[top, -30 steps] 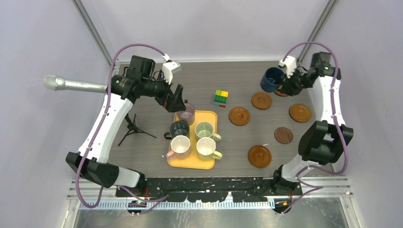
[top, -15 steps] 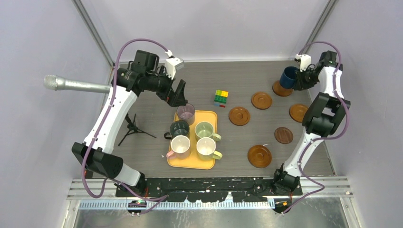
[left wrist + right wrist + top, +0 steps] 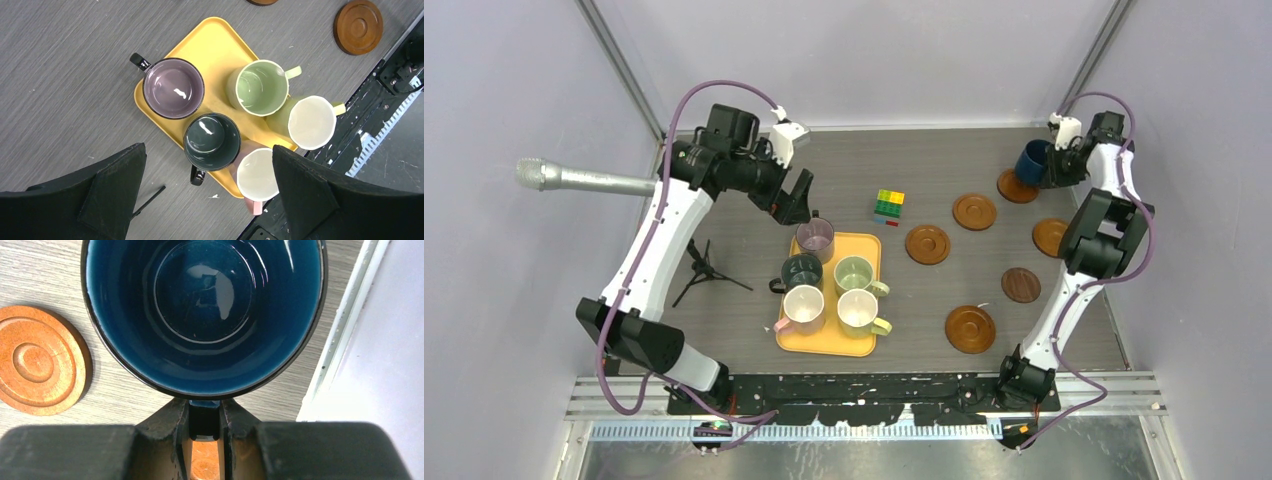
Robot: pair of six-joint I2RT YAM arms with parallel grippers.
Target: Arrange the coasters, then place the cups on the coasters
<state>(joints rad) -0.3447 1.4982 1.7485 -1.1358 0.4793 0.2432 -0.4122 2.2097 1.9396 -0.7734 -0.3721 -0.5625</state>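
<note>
My right gripper (image 3: pixel 1052 163) (image 3: pixel 204 407) is shut on the handle of the navy cup (image 3: pixel 1030 161) (image 3: pixel 205 315), held over the back-right coaster (image 3: pixel 1014 188) (image 3: pixel 204 460); I cannot tell whether they touch. Other coasters (image 3: pixel 975 211) (image 3: pixel 927 244) (image 3: pixel 970 329) lie on the table, one darker (image 3: pixel 1021 285), one (image 3: pixel 1048 237) half behind the arm. My left gripper (image 3: pixel 798 200) (image 3: pixel 207 150) hangs open above the tray's cups: mauve (image 3: pixel 173 88), dark green (image 3: pixel 212 141), light green (image 3: pixel 257 87), pale yellow (image 3: pixel 310 121), pink-cream (image 3: pixel 257 174).
The yellow-orange tray (image 3: pixel 864 345) sits left of centre. A multicoloured cube (image 3: pixel 888 207) stands behind it. A microphone (image 3: pixel 574 179) pokes in from the left above a small black tripod (image 3: pixel 704 270). The table's white right edge (image 3: pixel 340 340) runs close beside the navy cup.
My right arm has carried the navy cup rightwards and back, to over the far right coaster. My left gripper has shifted slightly back, still open.
</note>
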